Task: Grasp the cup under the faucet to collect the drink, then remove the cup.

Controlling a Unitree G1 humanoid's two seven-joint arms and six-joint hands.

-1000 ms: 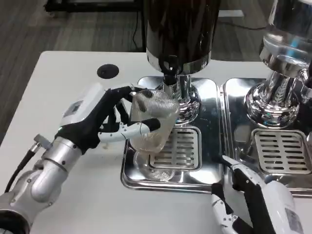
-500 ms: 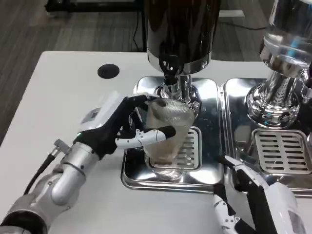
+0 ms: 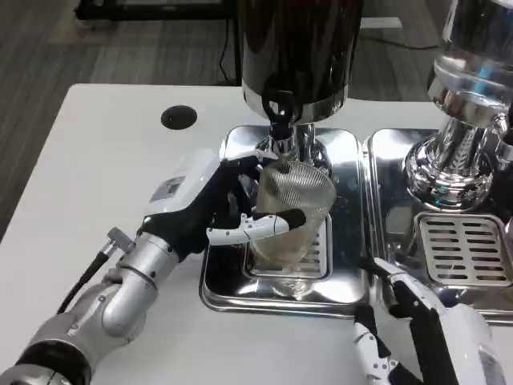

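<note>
1. A white table [image 3: 96, 160] fills the left and lower part of the frame, seen from above. Two shiny metal drip trays sit side by side in the centre and right, each with a slotted grate.
2. A dark drink dispenser [image 3: 295, 48] rises from the centre tray [image 3: 232, 298] at the top middle of the frame. Its faucet [image 3: 280, 120] points down just below the dark body.
3. The left hand [image 3: 210, 210] reaches in from the lower left, its silver forearm behind it. Its fingers wrap the clear ribbed cup [image 3: 292, 212], with one finger across the front and others behind.
4. The cup sits in the centre of the frame, tilted, with its rim just below and slightly right of the faucet. Its base hangs over the centre grate [image 3: 313, 250]; whether it touches the grate cannot be told.
5. The right hand [image 3: 417, 333] waits at the lower right corner, near the front edge of the trays. It holds nothing, and its fingers look loosely spread.
6. A second, silver dispenser [image 3: 465, 120] stands on the right tray.
7. Judged step: the cup is grasped and is being placed under the faucet to collect the drink.
8. The next move likely calls for levelling the cup, centring its mouth beneath the faucet, and holding it steady there.
</note>
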